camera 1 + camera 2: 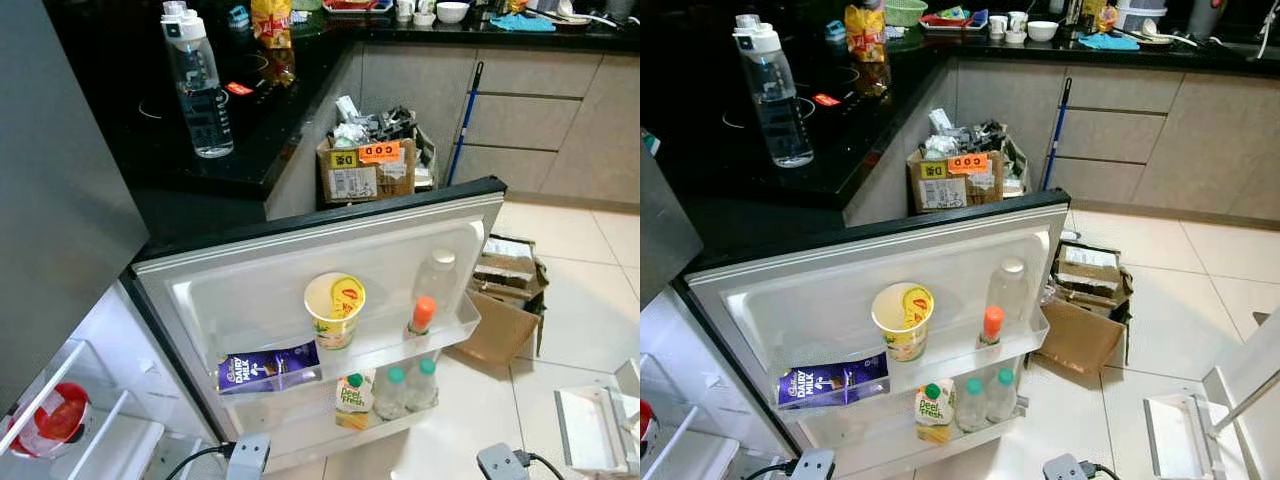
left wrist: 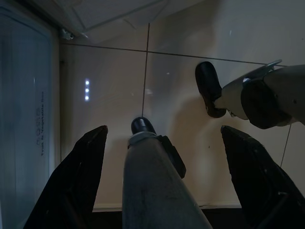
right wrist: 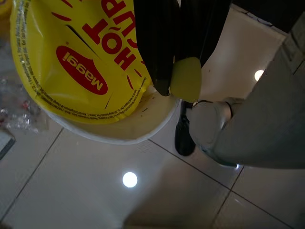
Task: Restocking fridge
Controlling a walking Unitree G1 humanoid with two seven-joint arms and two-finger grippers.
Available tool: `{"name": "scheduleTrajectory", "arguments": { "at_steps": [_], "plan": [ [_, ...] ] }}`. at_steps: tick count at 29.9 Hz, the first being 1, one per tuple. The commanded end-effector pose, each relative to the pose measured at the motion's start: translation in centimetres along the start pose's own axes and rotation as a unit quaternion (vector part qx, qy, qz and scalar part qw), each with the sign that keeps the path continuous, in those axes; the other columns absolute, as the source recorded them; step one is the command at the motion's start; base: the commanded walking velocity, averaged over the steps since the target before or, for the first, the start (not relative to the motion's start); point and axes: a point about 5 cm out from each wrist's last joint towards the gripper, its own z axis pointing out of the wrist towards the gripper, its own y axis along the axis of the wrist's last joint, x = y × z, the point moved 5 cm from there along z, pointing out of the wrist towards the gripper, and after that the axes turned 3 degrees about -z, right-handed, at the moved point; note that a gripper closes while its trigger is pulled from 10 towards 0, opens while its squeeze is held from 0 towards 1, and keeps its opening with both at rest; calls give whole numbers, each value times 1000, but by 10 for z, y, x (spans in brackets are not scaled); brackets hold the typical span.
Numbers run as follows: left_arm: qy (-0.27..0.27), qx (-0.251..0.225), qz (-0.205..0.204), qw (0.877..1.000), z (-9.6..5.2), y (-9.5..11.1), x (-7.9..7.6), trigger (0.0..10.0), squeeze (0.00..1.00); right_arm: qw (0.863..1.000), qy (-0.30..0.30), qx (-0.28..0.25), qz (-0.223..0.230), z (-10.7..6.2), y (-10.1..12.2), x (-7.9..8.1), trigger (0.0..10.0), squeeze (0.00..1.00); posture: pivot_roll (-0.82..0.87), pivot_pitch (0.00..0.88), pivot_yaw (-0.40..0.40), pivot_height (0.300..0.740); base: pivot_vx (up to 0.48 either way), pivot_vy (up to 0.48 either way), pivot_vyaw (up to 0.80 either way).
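Right wrist view: the right hand (image 3: 174,62) is clamped on a Maggi Hot Cup (image 3: 90,71), low above the floor tiles. The fridge door (image 1: 300,290) already carries several items; this cup remains unshelved. The left hand (image 2: 164,176) hangs open.

Fridge door (image 1: 250,290) shelves: one noodle cup (image 1: 334,309), one chocolate bar (image 1: 268,368), one juice carton (image 1: 351,399), four bottles. On the surface (image 1: 200,175) behind the door: one water bottle (image 1: 197,85). Floor: two cardboard boxes.
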Motion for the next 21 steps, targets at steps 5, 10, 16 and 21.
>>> {"name": "scheduleTrajectory", "arguments": {
  "at_steps": [5, 10, 16, 21],
  "plan": [
    [5, -17, 6, 1000, -2, 6, 7, 10000, 0, 989, 114, -71, -67, -17, 27, -14, 10000, 0, -148, 0, 8, 740, 0, 0, 0],
    [-11, -47, 14, 999, -3, 19, 5, 10000, 0, 982, 139, -92, -85, -31, 36, -33, 10000, 0, -146, 0, 6, 740, 0, 0, 0],
    [-26, -118, 23, 992, -13, 49, 21, 10000, 0, 973, 157, -107, -129, -58, 48, -65, 10000, 0, -141, 0, 6, 740, 0, 0, 0],
    [-16, -110, 50, 993, -19, 46, 38, 10000, 0, 961, 189, -129, -154, -75, 59, -70, 10000, 0, -130, 0, 5, 740, 0, 0, 0]
  ]
}}
